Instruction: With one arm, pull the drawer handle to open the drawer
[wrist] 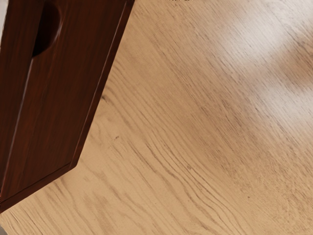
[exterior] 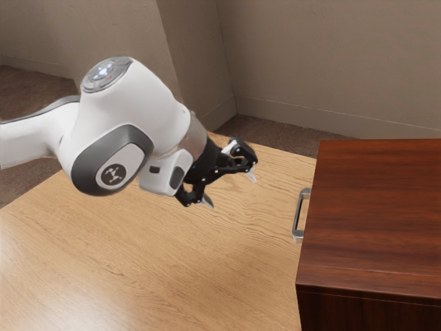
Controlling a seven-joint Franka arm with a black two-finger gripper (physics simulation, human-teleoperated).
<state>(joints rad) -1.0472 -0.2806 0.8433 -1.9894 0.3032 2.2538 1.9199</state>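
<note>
Bare table point(exterior: 138, 262) runs free from gripper point(exterior: 230, 189) to handle point(exterior: 300, 215) — the cabinet point(exterior: 379, 207) blocks the table's edge at the exterior view's right.

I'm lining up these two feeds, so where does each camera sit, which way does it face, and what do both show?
Exterior view: beside and above the arm, looking down across the table toward the cabinet and its handle; that arm and the open gripper show.
Wrist view: on the hand, looking down at the table beside the cabinet's front.
Shared: table and cabinet.
</note>
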